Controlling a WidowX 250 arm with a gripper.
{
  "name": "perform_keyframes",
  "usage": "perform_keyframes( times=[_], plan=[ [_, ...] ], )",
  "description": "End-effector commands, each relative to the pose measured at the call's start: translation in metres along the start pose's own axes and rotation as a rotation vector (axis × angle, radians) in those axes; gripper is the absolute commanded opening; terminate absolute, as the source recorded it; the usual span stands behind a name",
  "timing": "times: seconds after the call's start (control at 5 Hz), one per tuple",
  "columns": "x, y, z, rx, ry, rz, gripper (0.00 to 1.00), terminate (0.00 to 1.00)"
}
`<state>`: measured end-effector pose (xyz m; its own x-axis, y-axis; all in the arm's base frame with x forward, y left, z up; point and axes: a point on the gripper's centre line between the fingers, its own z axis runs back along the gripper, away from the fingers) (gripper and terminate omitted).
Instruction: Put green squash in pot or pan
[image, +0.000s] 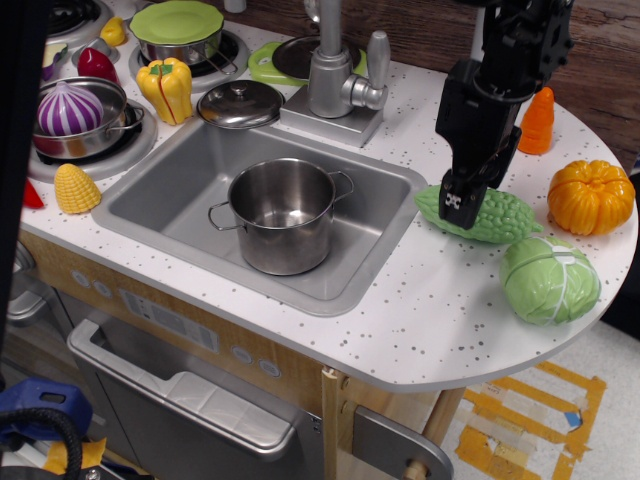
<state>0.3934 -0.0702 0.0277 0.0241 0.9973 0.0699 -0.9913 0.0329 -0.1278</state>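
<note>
The elongated bumpy plastic squash (492, 214) at right centre is light green. Over its left part, the black robot gripper (461, 205) bears small white markings. The round veined plastic cabbage (549, 279) at lower right is pale green with whitish veins. The ribbed plastic pumpkin (590, 196) at far right is orange, as is the small cone-shaped plastic carrot (537, 121) at upper right. The countertop (430, 320) is white with dark speckles. The shiny steel pot (283, 214) at centre is silver; the moulded sink basin (165, 190) is grey.
</note>
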Motion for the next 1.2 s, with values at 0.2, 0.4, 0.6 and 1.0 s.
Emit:
perform_keyframes(
  times=[0.2, 0.4, 0.6, 1.0],
  plan=[
    [0.005, -0.013, 0.014, -0.172, -0.004, 0.002, 1.0, 0.0],
    [0.018, -0.012, 0.027, -0.121, -0.036, -0.034, 0.0, 0.0],
    [0.053, -0.004, 0.05, -0.053, -0.1, -0.124, 0.0, 0.0],
    [0.125, 0.026, 0.072, 0.02, -0.22, -0.335, 0.0, 0.0]
  ],
)
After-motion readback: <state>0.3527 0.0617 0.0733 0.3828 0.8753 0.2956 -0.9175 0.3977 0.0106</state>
